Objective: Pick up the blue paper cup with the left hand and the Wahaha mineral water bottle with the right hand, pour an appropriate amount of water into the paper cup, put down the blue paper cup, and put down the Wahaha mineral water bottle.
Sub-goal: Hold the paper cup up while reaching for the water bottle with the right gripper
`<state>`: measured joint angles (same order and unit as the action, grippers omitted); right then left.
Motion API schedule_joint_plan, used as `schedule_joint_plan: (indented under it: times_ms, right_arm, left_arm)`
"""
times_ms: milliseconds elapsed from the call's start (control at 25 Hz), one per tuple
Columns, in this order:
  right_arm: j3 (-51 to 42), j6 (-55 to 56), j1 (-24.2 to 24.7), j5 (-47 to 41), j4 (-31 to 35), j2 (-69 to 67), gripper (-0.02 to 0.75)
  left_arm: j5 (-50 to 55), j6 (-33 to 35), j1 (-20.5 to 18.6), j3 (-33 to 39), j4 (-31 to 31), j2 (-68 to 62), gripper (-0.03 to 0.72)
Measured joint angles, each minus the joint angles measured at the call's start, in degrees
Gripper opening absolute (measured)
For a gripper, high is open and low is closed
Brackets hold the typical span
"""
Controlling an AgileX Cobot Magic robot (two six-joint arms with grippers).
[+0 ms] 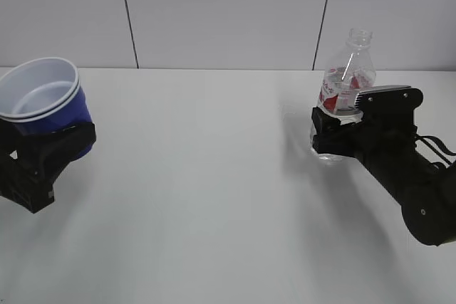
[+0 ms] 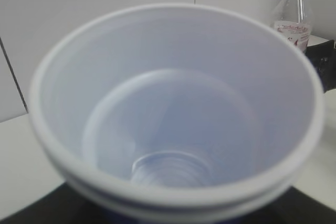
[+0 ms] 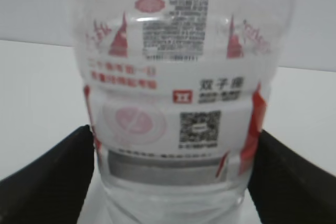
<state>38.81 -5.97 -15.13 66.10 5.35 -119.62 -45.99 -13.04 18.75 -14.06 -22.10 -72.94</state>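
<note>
- The left hand (image 1: 43, 149), at the left edge of the exterior view, has its jaws clamped around the lower wall of the blue paper cup (image 1: 50, 99). The cup leans toward the camera, and it is held up clear of the table (image 1: 214, 197).
- In the left wrist view the cup's bottom looks empty. With that tilt, a jolt once water is poured in could slop it over the rim.
- The Wahaha mineral water bottle (image 1: 345, 85) stands upright, uncapped, at the right of the frame, between the jaws of the right hand (image 1: 340, 133).
- In the right wrist view the black fingers (image 3: 50, 174) sit right at the bottle's sides; whether they grip or are open I cannot tell.
- If one finger drags on the ribbed wall as the arm moves, the light bottle could topple and spill.
</note>
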Motion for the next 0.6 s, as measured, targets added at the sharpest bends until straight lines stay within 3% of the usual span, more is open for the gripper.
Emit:
schedule_joint_plan:
  times_ms: [360, 600]
  right_arm:
    - [2.0, 0.0, 0.0, -0.2, 0.7, -0.8, 0.659]
    - [2.7, 0.0, 0.0, -0.2, 1.2, -1.1, 0.596]
  left_arm:
    - [0.0, 0.0, 0.0, 0.0, 0.0, 0.0, 0.417]
    - [0.0, 0.0, 0.0, 0.0, 0.0, 0.0, 0.417]
